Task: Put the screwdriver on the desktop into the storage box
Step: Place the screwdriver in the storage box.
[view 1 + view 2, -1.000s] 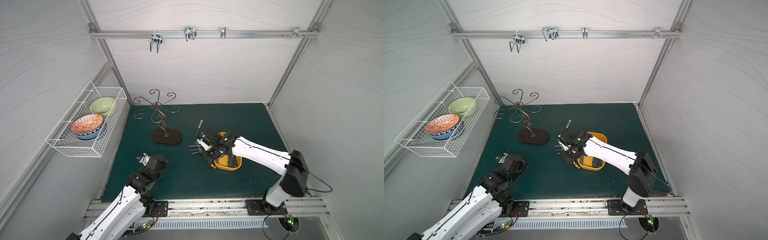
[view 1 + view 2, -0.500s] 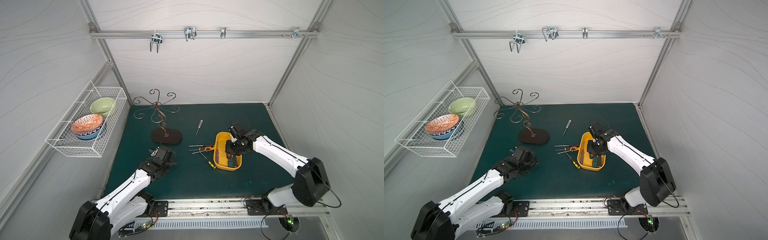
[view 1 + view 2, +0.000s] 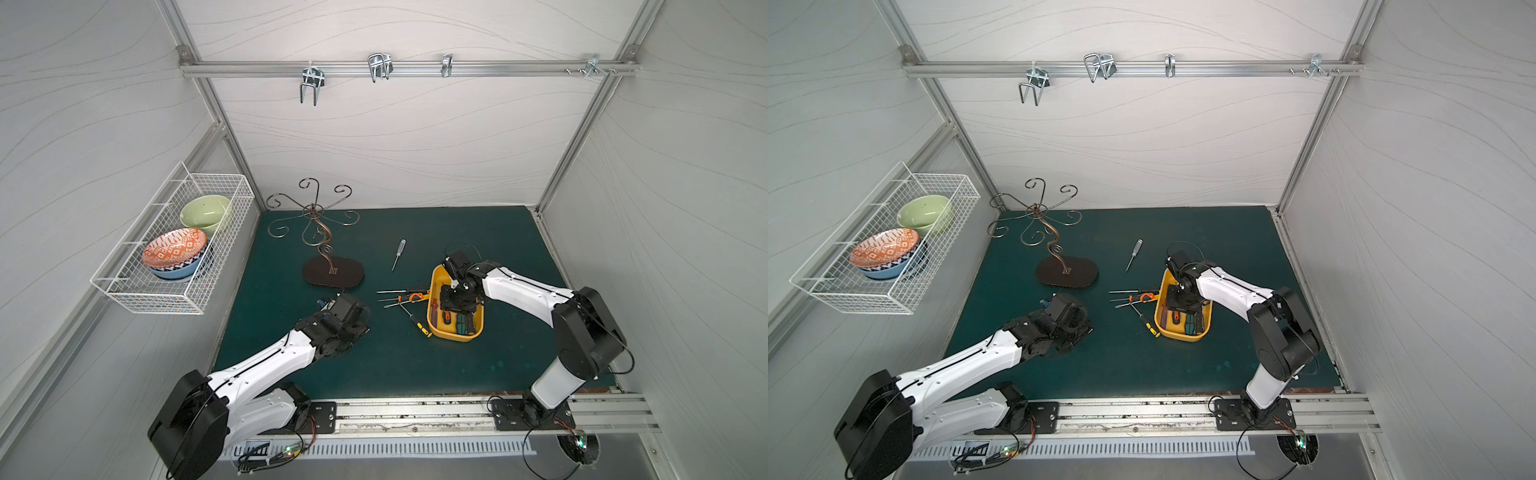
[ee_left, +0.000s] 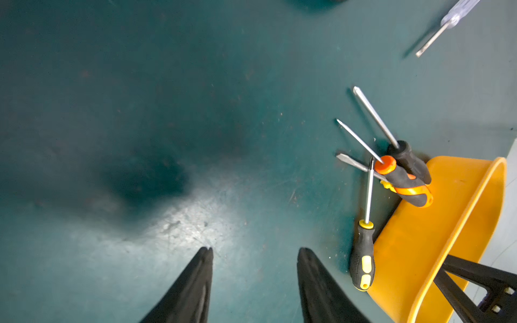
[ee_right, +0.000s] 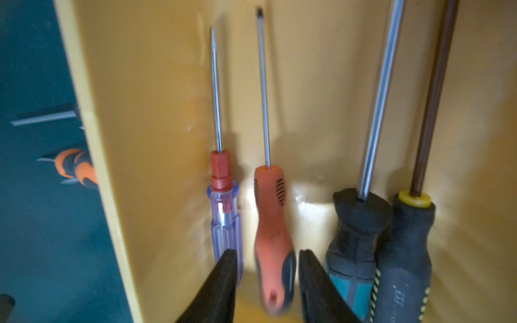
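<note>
The yellow storage box [image 3: 456,337] [image 3: 1185,337] sits on the teal desktop [image 3: 415,365]. My right gripper [image 5: 268,251] [image 3: 453,309] hangs inside it, open. An orange-red screwdriver [image 5: 272,237] lies blurred between its jaws with a gap on each side. Beside it lie a purple-handled one [image 5: 223,218], a teal one [image 5: 355,237] and a black-yellow one [image 5: 402,251]. Outside the box's left wall lie several screwdrivers, among them an orange-black one [image 4: 402,181] [image 3: 409,296] and a yellow-black one [image 4: 362,257] [image 3: 419,325]. A clear-handled one [image 3: 398,254] lies farther back. My left gripper [image 4: 254,249] [image 3: 359,328] is open and holds nothing, just left of them.
A copper wire stand [image 3: 332,272] on a dark oval base stands at the back left of the desktop. A white wire basket [image 3: 174,257] with bowls hangs on the left wall. Metal hooks [image 3: 311,83] hang from the rail above.
My right gripper went from the loose screwdrivers to over the storage box, then opened and let go of the orange-red screwdriver. My left arm reached forward towards the loose screwdrivers.
</note>
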Available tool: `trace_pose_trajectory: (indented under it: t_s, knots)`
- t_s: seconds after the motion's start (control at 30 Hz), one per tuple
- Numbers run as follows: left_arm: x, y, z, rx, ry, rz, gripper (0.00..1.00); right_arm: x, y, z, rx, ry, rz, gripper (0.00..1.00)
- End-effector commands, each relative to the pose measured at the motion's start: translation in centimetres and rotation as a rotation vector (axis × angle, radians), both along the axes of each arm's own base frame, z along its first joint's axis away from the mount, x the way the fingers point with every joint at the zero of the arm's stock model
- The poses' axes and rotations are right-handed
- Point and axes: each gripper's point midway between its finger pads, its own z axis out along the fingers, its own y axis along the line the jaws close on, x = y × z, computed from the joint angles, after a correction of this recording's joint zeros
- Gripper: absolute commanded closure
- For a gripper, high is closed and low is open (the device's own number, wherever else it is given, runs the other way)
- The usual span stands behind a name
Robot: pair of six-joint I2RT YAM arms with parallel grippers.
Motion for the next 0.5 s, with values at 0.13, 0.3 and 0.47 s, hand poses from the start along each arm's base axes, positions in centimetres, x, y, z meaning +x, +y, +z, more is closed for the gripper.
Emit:
trace_pose_trajectory:
  t_s: [0.13, 0.3, 0.47]
  knots:
    - [2.0, -4.5, 1.7, -0.056, -0.007, -0.018, 0.46, 0.0, -1.4, 2.4, -0.032, -0.086, 0.004, 0.53]
    - [2.3, -6.6, 1.7, -0.020, 0.040, -0.037, 0.46, -0.6, -3.8, 6.7, -0.022, -0.237, -0.027, 0.54]
    - [2.6, -9.3, 0.9, -0.003, 0.113, -0.040, 0.45, -1.9, -6.5, 7.8, -0.032, -0.291, -0.083, 0.55]
